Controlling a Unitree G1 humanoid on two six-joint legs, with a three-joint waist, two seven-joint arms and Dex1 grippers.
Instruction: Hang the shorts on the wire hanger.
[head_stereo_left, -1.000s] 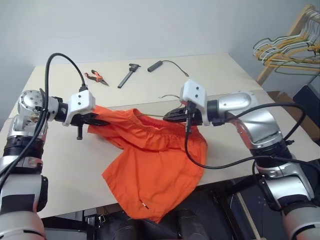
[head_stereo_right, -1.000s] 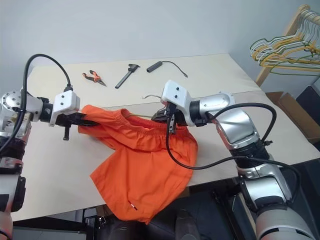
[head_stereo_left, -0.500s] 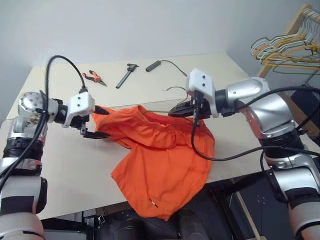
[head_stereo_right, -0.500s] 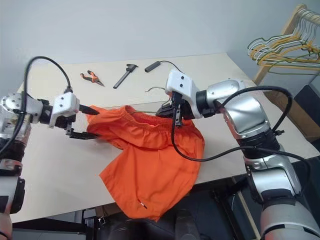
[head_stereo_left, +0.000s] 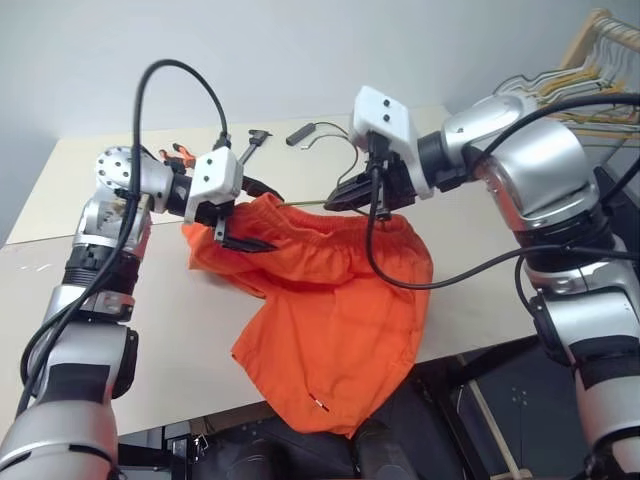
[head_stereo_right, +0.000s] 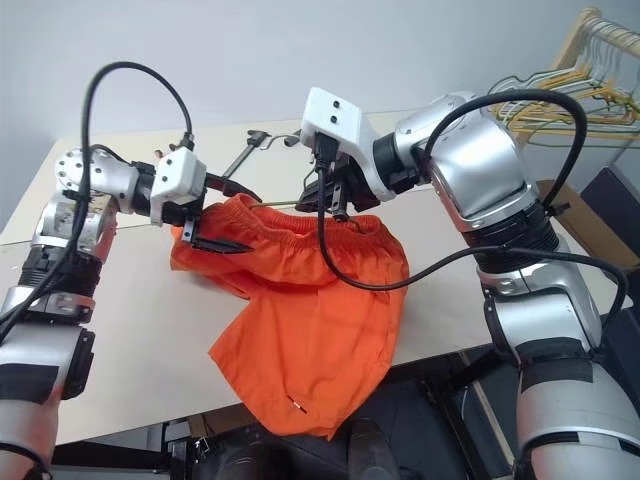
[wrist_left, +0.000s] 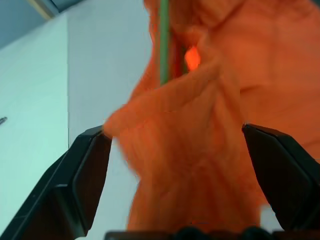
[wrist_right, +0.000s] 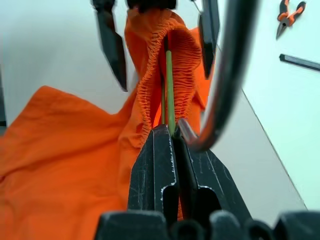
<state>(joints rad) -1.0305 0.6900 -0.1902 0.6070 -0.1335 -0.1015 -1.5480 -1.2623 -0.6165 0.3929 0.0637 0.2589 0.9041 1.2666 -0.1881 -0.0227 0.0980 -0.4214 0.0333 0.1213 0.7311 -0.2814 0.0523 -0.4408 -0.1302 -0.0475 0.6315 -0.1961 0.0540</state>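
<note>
Left hand (head_stereo_right: 222, 215) released shorts (head_stereo_right: 300, 310), now spread wide; right hand (wrist_right: 172, 137) clamps wire hanger (wrist_right: 169, 85).

Orange shorts (head_stereo_left: 330, 300) w/ waistband over wire hanger (wrist_right: 170, 90)

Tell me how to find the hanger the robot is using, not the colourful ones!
Start at the beige table and find the bright orange shorts hanging off its front edge. The wire hanger runs through their gathered waistband, pinched by the shut right gripper. It is one thin, bare greenish wire, unlike the bunched yellow and white hangers on the wooden rack far right.
</note>
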